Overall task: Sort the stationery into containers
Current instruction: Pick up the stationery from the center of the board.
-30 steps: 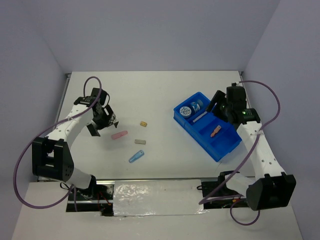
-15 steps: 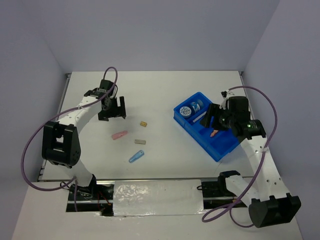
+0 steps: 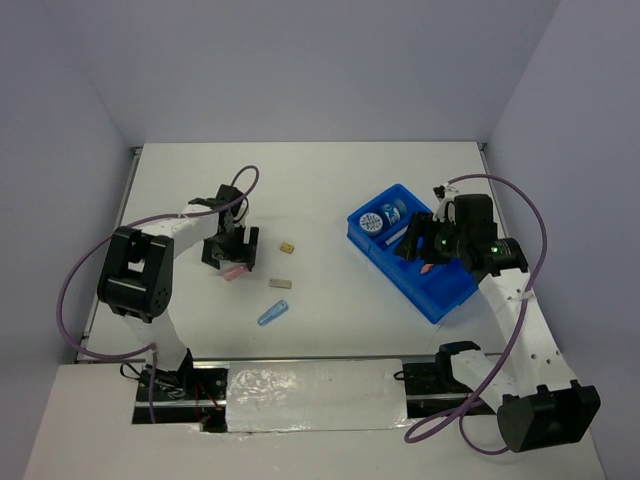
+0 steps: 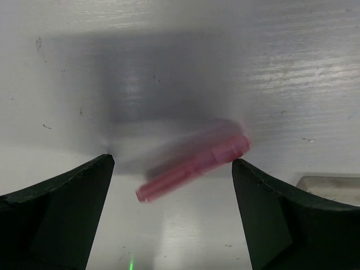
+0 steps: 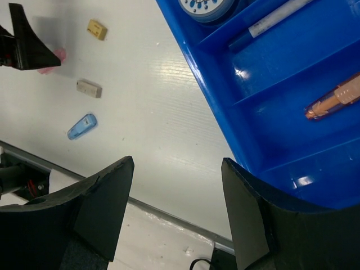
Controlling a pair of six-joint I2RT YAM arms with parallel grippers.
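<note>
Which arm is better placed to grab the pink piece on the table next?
Left. Its open left claw sits directly over the pink piece, one finger either side. The right claw, also open, is across the table by the blue tray.

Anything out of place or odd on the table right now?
Nothing spilled or damaged. The blue tray sits angled to the table edges; pink piece, tan block, grey block and light-blue piece lie loose outside it.
</note>
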